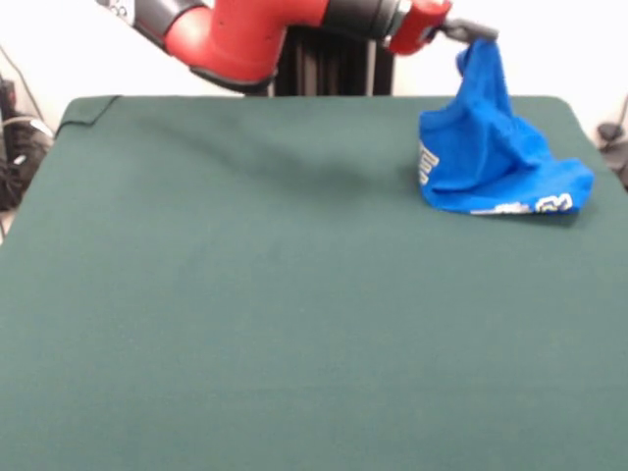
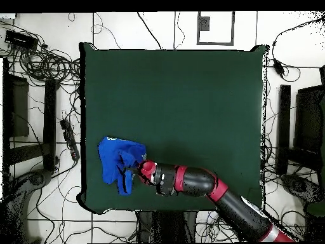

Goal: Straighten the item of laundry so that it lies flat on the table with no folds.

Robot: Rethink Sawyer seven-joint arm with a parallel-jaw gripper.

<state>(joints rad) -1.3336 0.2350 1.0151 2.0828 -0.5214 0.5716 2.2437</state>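
The bright blue T-shirt (image 1: 496, 157) hangs in a bunched cone at the table's far right in the front view, its lower part resting on the dark green table (image 1: 245, 314) with white lettering showing along the bottom hem. My gripper (image 1: 478, 33) is shut on the shirt's top and holds it lifted above the table. In the overhead view the shirt (image 2: 117, 162) lies crumpled near the table's (image 2: 178, 95) lower left corner, with my gripper (image 2: 136, 168) at its right edge.
The red and black arm (image 1: 265, 29) reaches across the far edge of the table. Cables and dark equipment (image 2: 38, 63) lie on the floor around the table.
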